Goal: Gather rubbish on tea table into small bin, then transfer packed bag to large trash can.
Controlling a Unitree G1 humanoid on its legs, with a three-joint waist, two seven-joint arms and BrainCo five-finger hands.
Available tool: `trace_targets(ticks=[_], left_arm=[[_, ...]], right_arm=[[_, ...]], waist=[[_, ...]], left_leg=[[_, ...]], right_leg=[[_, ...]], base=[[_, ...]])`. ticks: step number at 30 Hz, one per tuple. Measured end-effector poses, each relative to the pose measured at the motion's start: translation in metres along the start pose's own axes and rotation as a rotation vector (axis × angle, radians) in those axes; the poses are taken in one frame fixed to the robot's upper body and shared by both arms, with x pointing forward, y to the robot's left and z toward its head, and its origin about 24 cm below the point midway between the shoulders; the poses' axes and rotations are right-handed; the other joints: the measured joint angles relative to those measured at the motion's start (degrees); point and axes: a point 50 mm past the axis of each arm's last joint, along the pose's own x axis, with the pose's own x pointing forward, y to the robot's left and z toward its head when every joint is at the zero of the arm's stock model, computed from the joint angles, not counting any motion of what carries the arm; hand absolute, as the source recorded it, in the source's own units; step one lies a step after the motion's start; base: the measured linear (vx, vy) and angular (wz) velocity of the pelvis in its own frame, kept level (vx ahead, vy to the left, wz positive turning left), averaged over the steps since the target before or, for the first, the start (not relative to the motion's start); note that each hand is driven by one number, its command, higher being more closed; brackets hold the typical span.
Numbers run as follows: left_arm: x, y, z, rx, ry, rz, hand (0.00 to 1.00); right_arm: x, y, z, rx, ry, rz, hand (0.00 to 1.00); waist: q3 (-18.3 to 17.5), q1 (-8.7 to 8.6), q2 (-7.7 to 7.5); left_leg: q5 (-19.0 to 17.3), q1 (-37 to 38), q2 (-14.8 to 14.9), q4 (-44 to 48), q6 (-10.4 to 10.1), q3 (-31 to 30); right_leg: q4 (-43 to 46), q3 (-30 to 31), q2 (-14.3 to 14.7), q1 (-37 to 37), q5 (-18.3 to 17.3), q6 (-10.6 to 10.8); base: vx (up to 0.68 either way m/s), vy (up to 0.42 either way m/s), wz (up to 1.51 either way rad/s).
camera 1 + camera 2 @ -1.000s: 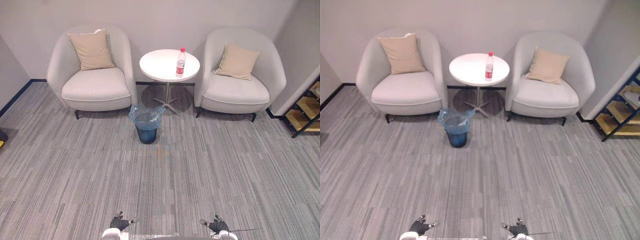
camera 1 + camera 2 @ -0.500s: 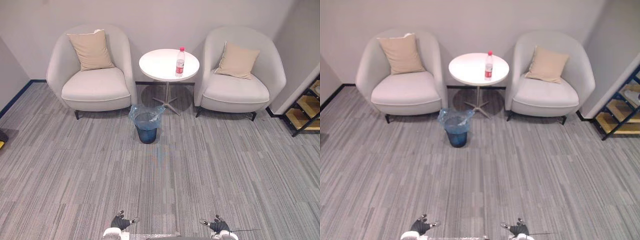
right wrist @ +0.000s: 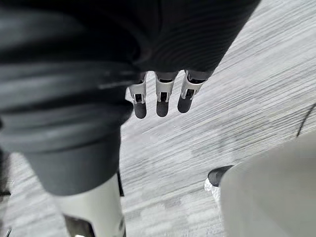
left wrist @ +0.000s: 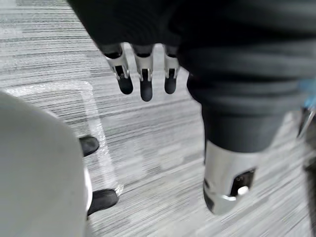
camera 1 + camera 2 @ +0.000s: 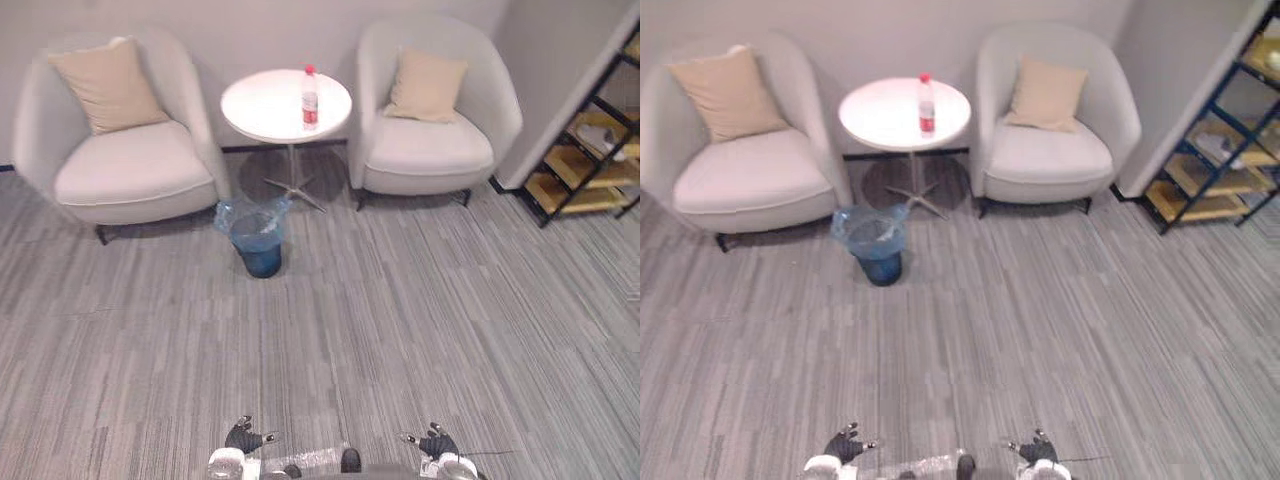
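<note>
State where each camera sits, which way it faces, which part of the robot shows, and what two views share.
Left eye view: on the head, looking down and ahead at the table, bottle and blue-bagged bin; left hand and right hand at the lower edge.
Right eye view: beside it, same scene and hands.
Left wrist view: on the left wrist, facing down along straight fingers at grey carpet.
Right wrist view: right wrist, likewise; fingers over carpet.
Shared: both eye views show table, bottle, bin.
</note>
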Motion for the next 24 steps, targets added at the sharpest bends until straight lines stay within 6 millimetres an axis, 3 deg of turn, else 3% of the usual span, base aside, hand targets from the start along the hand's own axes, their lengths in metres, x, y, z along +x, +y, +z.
trace_targets(ticks=[3,5,6,7,10,14,16,17,18,19,22,23,24], left_arm=[[0.001,0.0,0.002,0.001,-0.003,0.0,0.0],[0.002,0.002,0.008,-0.002,-0.019,0.005,0.0],[0.004,0.004,0.015,-0.036,-0.038,0.019,0.0],[0.004,0.004,0.019,-0.071,-0.054,0.027,0.0],[0.004,0.002,0.023,-0.112,-0.069,0.036,0.0],[0.004,0.002,0.029,-0.117,-0.092,0.041,0.0],[0.004,0.0,0.032,-0.12,-0.103,0.037,0.0],[0.004,-0.001,0.032,-0.122,-0.104,0.035,0.0],[0.004,0.0,0.033,-0.122,-0.107,0.036,0.0],[0.004,0.003,0.035,-0.117,-0.122,0.043,0.0],[0.005,0.009,0.036,-0.116,-0.127,0.057,0.0],[0.005,0.009,0.034,-0.117,-0.119,0.059,0.0],[0.004,0.009,0.031,-0.115,-0.109,0.057,0.0]], right_arm=[[0.0,-0.001,0.002,0.002,-0.008,-0.002,0.0],[0.0,0.0,0.004,0.007,-0.019,-0.002,0.0],[0.0,-0.001,0.004,0.011,-0.022,-0.007,0.0],[0.0,-0.001,0.006,0.014,-0.029,-0.008,0.0],[0.001,-0.005,0.01,0.041,-0.043,-0.028,0.0],[0.001,-0.003,0.014,0.055,-0.061,-0.028,0.0],[0.001,-0.002,0.015,0.054,-0.063,-0.028,0.0],[0.001,-0.003,0.015,0.052,-0.061,-0.031,0.0],[0.001,-0.003,0.015,0.05,-0.061,-0.033,0.0],[0.001,0.005,0.013,0.052,-0.051,-0.013,0.0],[0.0,0.014,0.012,0.064,-0.046,0.008,0.0],[-0.001,0.016,0.012,0.064,-0.046,0.013,0.0],[-0.001,0.017,0.014,0.064,-0.056,0.018,0.0]], waist=[[0.36,-0.07,0.23],[1.31,-0.14,0.05],[2.15,0.1,-0.08],[2.93,0.46,0.74],[4.13,0.81,1.8],[4.35,1.56,1.58],[4.45,2.47,1.47],[4.42,3.06,1.48],[4.44,3.27,1.31],[4.26,3.31,-0.16],[3.79,3.68,-1.83],[3.57,3.79,-2.17],[3.49,3.75,-2.2]], left_leg=[[-3.12,-1.81,1.74,5.15,-1.57,-0.36],[-5.18,-5.55,3.12,14.55,-2.96,-0.09],[-5.63,-10.37,4.74,26.24,-2.91,0.15],[-5.01,-13.94,6.64,35.71,-2.9,0.19],[-6.96,-17.96,8.99,43.91,-3.08,0.01],[-6.92,-22.87,6.84,35.73,-2.8,-0.02],[-3.03,-23.67,3.49,22.0,-1.99,-1.87],[2.3,-22.96,1.84,16.42,-1.57,-4.05],[3.94,-22.57,1.41,16.12,-0.76,-4.37],[2.0,-22.52,0.09,16.91,0.84,-3.32],[-0.52,-21.85,-0.45,19.17,2.49,-1.38],[-2.0,-18.75,-0.88,18.2,3.26,-0.14],[-3.04,-15.58,-1.27,15.96,3.61,0.84]], right_leg=[[1.41,-2.43,0.34,0.2,-1.92,-0.73],[1.8,-2.98,0.43,1.01,-2.72,-1.81],[1.72,-2.96,0.41,2.71,-2.66,-2.24],[1.89,-2.84,0.79,4.02,-2.77,-2.47],[1.66,-0.41,0.79,7.75,-3.87,-3.94],[0.04,1.84,-1.77,9.86,-5.62,-2.75],[-1.53,3.44,-3.62,10.76,-6.65,-1.08],[-1.87,4.48,-4.14,11.38,-7.63,0.23],[-2.06,4.87,-4.3,11.39,-7.88,0.63],[-1.98,5.65,-5.7,11.39,-8.03,1.0],[3.41,5.73,-7.25,10.05,-8.12,2.01],[12.82,6.06,-7.79,6.83,-8.33,2.92],[24.31,5.88,-8.75,2.13,-6.97,6.92]], base=[[0.14,-0.103,0.13],[0.2,-0.143,0.18],[0.28,-0.149,-0.03],[0.29,-0.12,-0.11],[0.21,0.018,-0.36],[0.24,0.125,-0.36],[0.3,0.22,-0.41],[0.26,0.203,-0.35],[0.32,0.244,-0.32],[0.34,0.219,-0.18],[0.35,0.188,-0.21],[0.46,0.226,-0.5],[0.51,0.253,-0.58]])
